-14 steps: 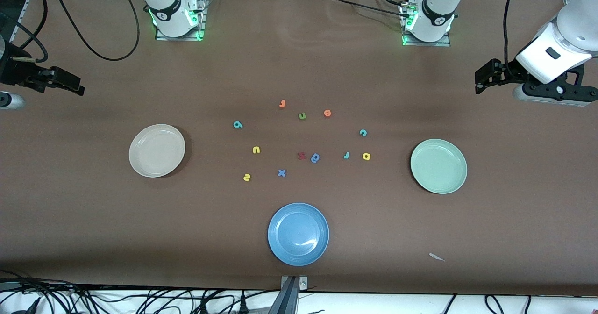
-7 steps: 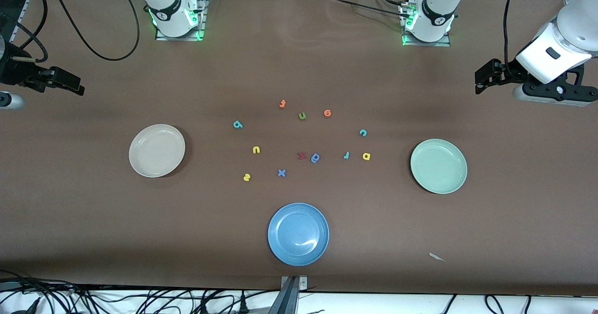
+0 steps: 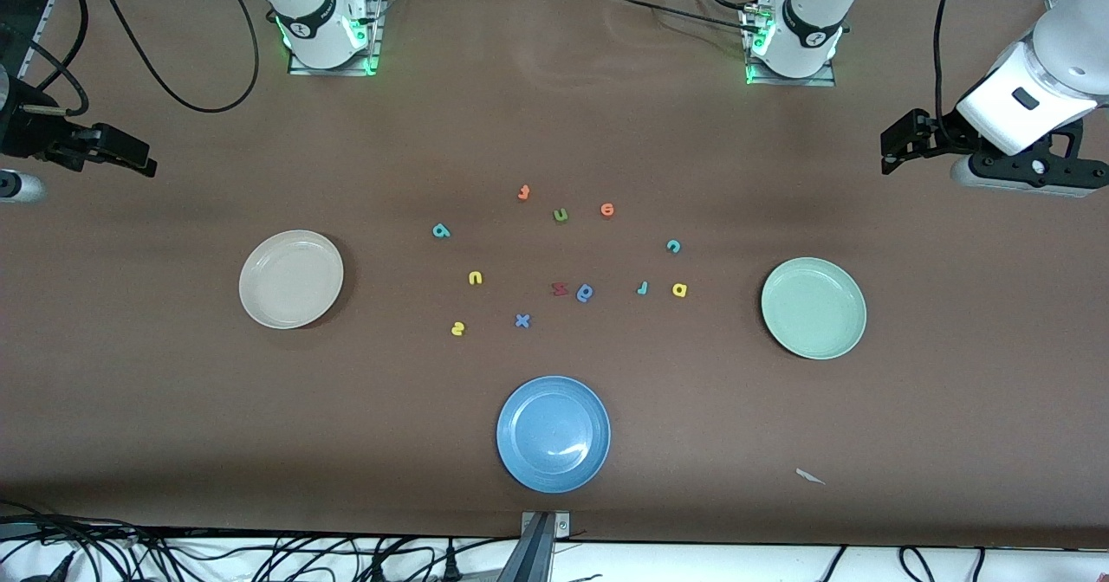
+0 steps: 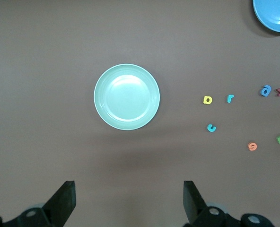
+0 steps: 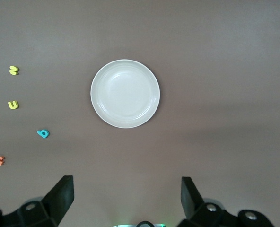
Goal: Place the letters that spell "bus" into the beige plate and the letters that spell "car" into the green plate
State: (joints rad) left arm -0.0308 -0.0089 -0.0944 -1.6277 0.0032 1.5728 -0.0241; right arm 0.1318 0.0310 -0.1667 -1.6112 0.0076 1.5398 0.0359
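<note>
Scanning the front view from its left edge: right end effector (image 3: pixel 130 159) hangs over bare counter (image 3: pixel 173 409) at upper left of the frame, fingers spread wide with nothing between them; its wrist view shows both fingertips (image 5: pixel 59 194) apart at the lower edge. Beige plate (image 3: pixel 291 279) sits left of centre, empty, toward the right arm's end of the counter. Letters lie scattered mid-frame, all flat on the counter and apart from the plates. Teal "b" (image 3: pixel 442 231), yellow "u" (image 3: pixel 475 278) and yellow "s" (image 3: pixel 457 329) form a loose column nearest the beige plate, the "s" lowest in frame. Then orange "f" (image 3: pixel 523 192) at the top of the cluster, blue "x" (image 3: pixel 522 320), green "u" (image 3: pixel 560 214), dark red letter (image 3: pixel 560 288) just beside blue b/q-shaped letter (image 3: pixel 585 293), orange "e" (image 3: pixel 607 210). Blue plate (image 3: pixel 554 434) rests lower centre, empty. Teal "r" (image 3: pixel 642 287), teal "c" (image 3: pixel 673 246) and yellow "a" (image 3: pixel 679 289) sit at the cluster's right, near the green plate (image 3: pixel 813 308), which is empty, right of centre, toward the left arm's end. Small white scrap (image 3: pixel 810 476) at lower right. Left end effector (image 3: pixel 901 145) hangs over bare counter at upper right, fingers spread, holding nothing; its wrist view shows fingertips (image 4: pixel 64 198) wide apart with the green plate centred between.
</note>
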